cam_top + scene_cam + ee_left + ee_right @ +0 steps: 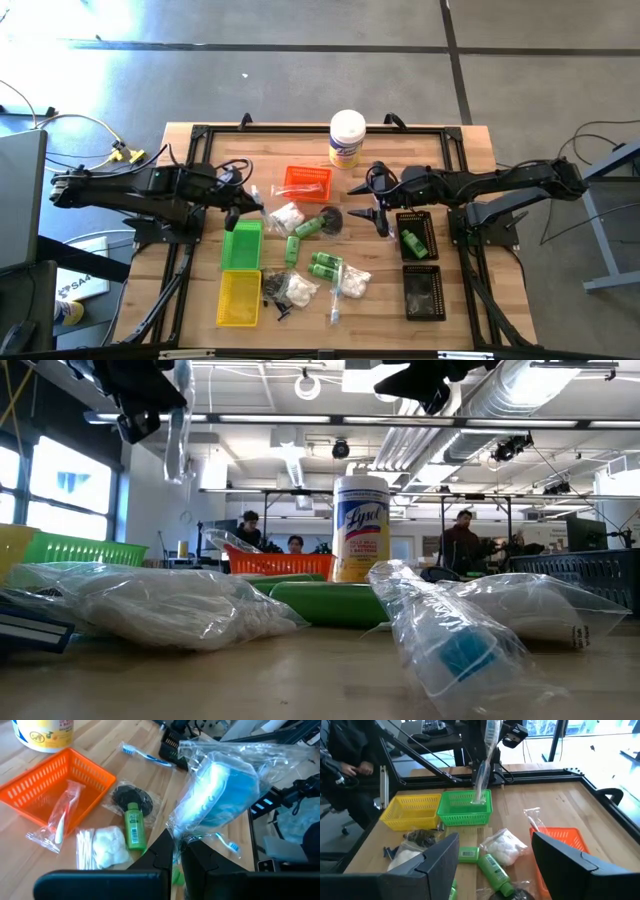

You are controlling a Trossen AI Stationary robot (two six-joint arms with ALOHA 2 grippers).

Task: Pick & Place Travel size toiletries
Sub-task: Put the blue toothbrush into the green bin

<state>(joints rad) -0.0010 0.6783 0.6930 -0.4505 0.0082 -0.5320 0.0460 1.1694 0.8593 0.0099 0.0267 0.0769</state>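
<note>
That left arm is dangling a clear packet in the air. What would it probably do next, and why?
Probably lower it into the green tray and let go. The left tool pinches a clear-wrapped toothbrush that hangs just above that tray, while the right tool waits open beside the black tray.

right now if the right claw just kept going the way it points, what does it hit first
Probably the clear bag of white fluffy bits, with a green bottle lying just nearer. The right claw is open and aimed over the loose pile toward the green tray. Its height is unclear, so it may pass above them.
</note>
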